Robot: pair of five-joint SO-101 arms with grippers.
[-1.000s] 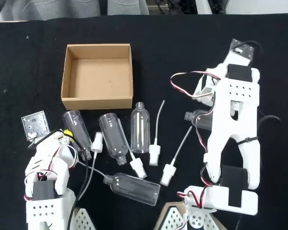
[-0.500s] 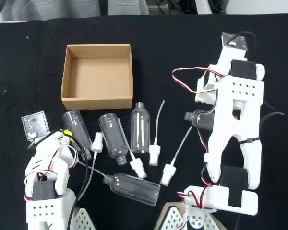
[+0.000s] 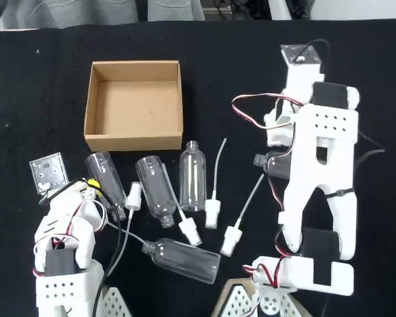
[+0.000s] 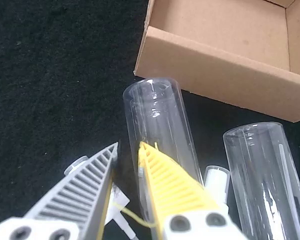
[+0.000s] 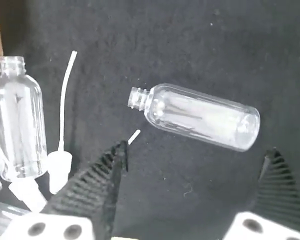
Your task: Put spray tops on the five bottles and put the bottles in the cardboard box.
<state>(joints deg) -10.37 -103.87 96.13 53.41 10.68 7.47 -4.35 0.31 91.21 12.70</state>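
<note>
While the right gripper (image 5: pixel 197 149) is hanging wide open over a clear plastic bottle (image 5: pixel 200 117), the left gripper (image 4: pixel 128 146) is sitting barely parted beside another clear bottle (image 4: pixel 160 125) at the brown cardboard box's (image 3: pixel 135 142) 7 o'clock.

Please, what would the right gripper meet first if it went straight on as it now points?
Probably the capless bottle, lying ahead between the open fingers of the right gripper; depth is unclear.
</note>
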